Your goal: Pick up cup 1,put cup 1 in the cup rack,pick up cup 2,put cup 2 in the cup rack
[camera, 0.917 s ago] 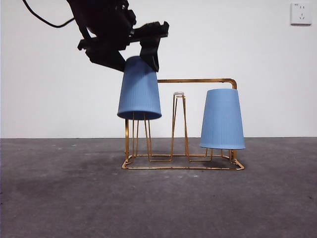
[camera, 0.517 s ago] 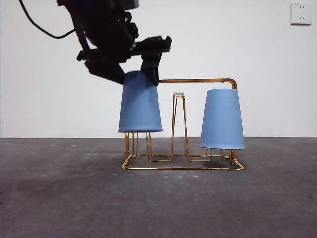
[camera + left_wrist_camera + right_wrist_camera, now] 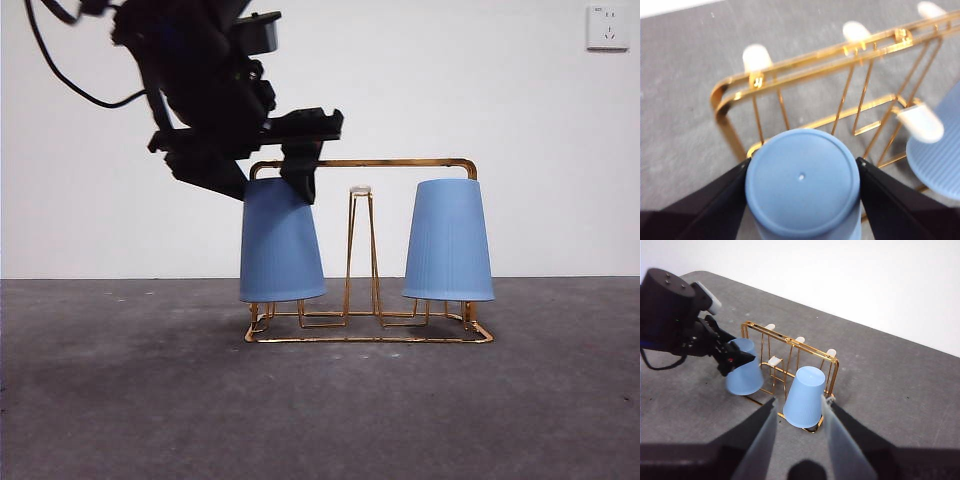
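1. over the cup rack point(image 3: 410, 162), left gripper point(image 3: 270, 178) clamped cup 2 point(image 3: 281, 245), which had sunk lower over its peg.
2. cup 1 point(image 3: 449, 240) sat racked; right gripper point(image 3: 797, 412) waited, spread; release likely next.

Place: I'm looking at a bare test bench.
Evidence: grey tabletop point(image 3: 120, 400), blank white wall point(image 3: 520, 120), wall socket point(image 3: 608, 27).

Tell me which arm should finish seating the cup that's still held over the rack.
Left. Its pincer is shut on that cup, already low over the rack. The right pincer is open and away from it.
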### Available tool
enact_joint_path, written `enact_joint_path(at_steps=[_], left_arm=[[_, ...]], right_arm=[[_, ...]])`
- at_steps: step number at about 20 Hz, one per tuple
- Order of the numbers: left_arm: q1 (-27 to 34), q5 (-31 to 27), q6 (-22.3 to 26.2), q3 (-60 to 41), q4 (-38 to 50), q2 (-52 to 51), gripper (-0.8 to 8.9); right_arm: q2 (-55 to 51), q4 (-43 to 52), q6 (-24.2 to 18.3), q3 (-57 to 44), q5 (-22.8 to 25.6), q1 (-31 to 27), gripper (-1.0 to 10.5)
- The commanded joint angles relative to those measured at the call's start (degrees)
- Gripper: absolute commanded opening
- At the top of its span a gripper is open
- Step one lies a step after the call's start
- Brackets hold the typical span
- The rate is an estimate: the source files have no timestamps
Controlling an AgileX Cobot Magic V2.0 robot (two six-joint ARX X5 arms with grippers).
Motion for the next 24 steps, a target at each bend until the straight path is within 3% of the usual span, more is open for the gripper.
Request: enact_joint_path(at_steps=[1,5,17,24], left_arm=[[0.0,0.3,-1.4,-1.0,-2.5,3.9,0.22],[0.0,1.9,-3.7,-1.0,-3.6,5.6,4.57],[-0.2,2.3,-3.8,-0.9,-11.7,2.9,4.77],[-2.6,4.9,-3.8,-0.9,-22.7,-5.8,4.76]], right_arm=[[-0.1,0.3,0.1,-0.4,0.3,0.0,1.6],[-0.1,0.3,0.1,-0.4,0.3,0.0,1.6],[-0.1,0.3,-0.2,-0.4,0.3,0.0,1.6],[-0.1,0.3,-0.2,-0.4,0.2,0.0,1.6]])
